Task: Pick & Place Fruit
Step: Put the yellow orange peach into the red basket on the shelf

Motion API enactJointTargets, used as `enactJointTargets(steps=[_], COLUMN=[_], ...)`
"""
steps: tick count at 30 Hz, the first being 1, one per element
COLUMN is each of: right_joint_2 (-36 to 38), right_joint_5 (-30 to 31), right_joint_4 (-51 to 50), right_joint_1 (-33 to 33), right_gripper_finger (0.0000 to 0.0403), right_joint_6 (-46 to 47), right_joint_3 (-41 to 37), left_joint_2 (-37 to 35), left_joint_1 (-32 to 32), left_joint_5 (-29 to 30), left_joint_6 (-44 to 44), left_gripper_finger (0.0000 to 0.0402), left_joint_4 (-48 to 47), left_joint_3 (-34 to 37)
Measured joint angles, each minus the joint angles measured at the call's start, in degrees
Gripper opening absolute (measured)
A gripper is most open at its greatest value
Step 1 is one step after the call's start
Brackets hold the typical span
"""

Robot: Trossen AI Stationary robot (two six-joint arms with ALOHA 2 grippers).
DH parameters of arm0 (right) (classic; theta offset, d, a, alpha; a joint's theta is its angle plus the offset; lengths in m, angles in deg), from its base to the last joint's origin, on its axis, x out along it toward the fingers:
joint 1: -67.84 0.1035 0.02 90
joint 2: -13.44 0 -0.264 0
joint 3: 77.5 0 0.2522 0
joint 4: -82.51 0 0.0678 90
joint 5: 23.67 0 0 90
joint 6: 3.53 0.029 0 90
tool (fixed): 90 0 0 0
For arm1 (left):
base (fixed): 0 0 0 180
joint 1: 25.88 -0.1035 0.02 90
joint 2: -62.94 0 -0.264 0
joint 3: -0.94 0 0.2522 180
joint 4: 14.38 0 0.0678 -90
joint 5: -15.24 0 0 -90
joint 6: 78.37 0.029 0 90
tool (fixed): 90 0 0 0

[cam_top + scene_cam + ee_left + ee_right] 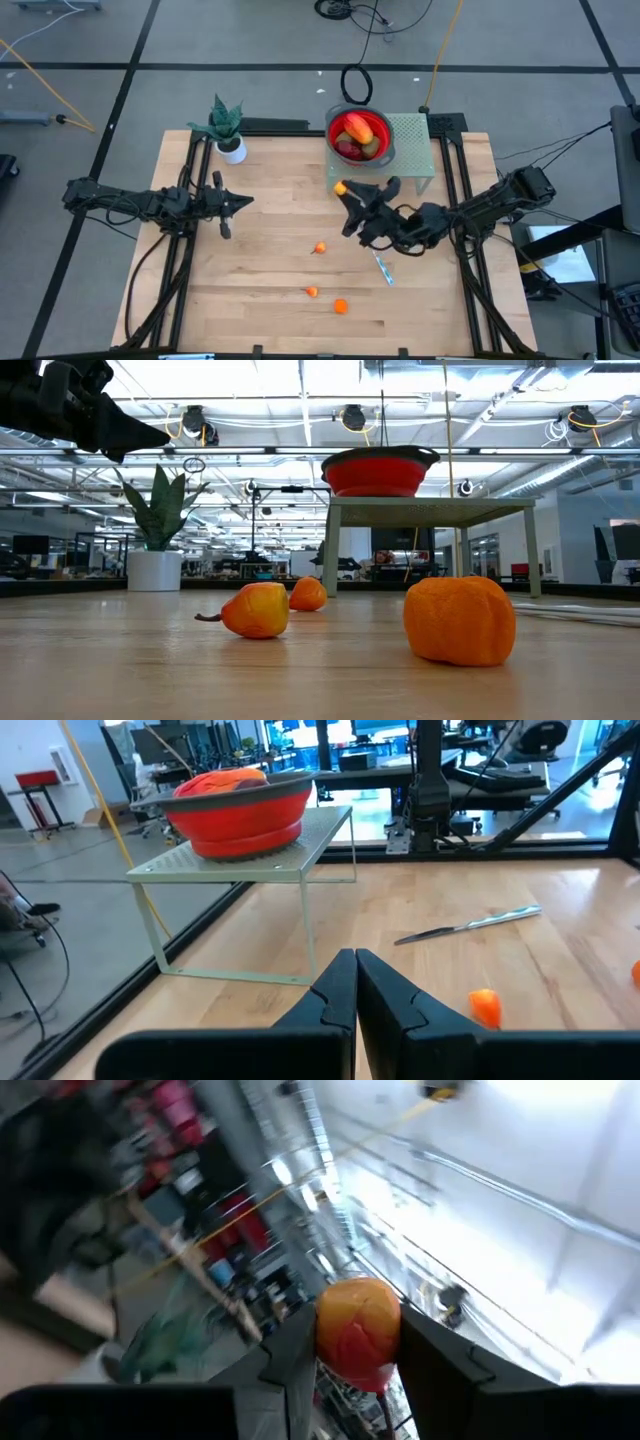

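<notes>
Carrying an orange-red fruit [357, 1334], pinched in right gripper [345, 191] at bowl's [386, 152] six o'clock. Next: lift over rim, release. Left gripper [243, 202] shut, idle at nine o'clock.

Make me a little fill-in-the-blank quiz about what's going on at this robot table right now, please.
1. The right hand holds a small orange-red ____ between its fingers.
2. The red bowl stands on a pale green ____ at the table's far edge.
3. Loose orange pieces still lying on the wooden table, not counting the held one: ____.
4. The left hand waits with its fingers ____.

Missing words: fruit; rack; three; shut
</notes>
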Motion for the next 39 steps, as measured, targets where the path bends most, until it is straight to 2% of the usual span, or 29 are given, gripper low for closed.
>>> enactJointTargets(steps=[5, 9, 20, 25, 27, 34, 39], right_joint_2=[0.0, 0.0, 5.2, 8.9, 10.7, 15.5, 16.4], right_joint_5=[0.0, 0.0, 0.2, -0.2, -3.0, -20.0, -31.6], right_joint_4=[8.1, 11.6, 10.6, 4.3, 0.3, -11.8, -13.9], right_joint_1=[0.0, 0.0, -2.1, -3.3, -4.0, -8.0, -11.3], right_gripper_finger=[0.0118, 0.0117, 0.012, 0.012, 0.012, 0.0121, 0.0121], right_joint_6=[5.2, 13.3, 54.0, 70.9, 77.9, 106.0, 121.5], right_joint_3=[0.0, 0.0, 0.0, 0.0, 0.0, 0.0, 0.0], left_joint_2=[0.0, 0.0, 0.0, 0.0, 0.0, 0.0, 0.0], left_joint_1=[0.0, 0.0, 0.0, 0.0, 0.0, 0.0, 0.0], left_joint_5=[0.0, 0.0, 0.0, 0.0, 0.0, 0.0, 0.0], left_joint_6=[0.9, 0.6, 0.4, 0.4, 0.4, 0.2, 0.2], left_gripper_finger=[0.001, 0.001, 0.001, 0.001, 0.001, 0.001, 0.001], left_joint_4=[0.0, 0.0, 0.0, 0.0, 0.0, 0.0, 0.0], left_joint_3=[0.0, 0.0, 0.0, 0.0, 0.0, 0.0, 0.0])
